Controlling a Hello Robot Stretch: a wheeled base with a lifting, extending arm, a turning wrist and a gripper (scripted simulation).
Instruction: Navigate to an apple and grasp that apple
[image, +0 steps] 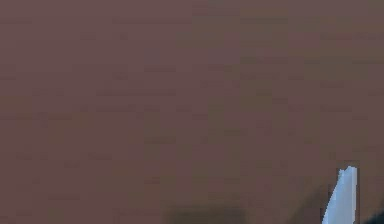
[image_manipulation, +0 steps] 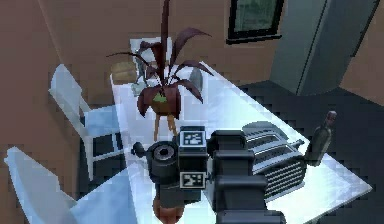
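In the arm side view my arm rises from the bottom edge over a glossy pale table (image_manipulation: 250, 110). Two white marker squares sit at its far end, and left of them is the gripper (image_manipulation: 152, 156). A reddish-orange round blob (image_manipulation: 166, 208) lies on the table just below the gripper's dark body; its shape is too vague to name it an apple. I cannot tell whether the gripper holds anything, nor whether it touches the blob.
A potted plant (image_manipulation: 160, 98) with dark red leaves stands mid-table, a basket (image_manipulation: 124, 70) behind it. A dark ribbed appliance (image_manipulation: 272, 160) and a dark bottle (image_manipulation: 322, 138) stand right of the arm. White chairs (image_manipulation: 88, 112) line the table's left. A brown wall (image: 180, 100) stands close ahead.
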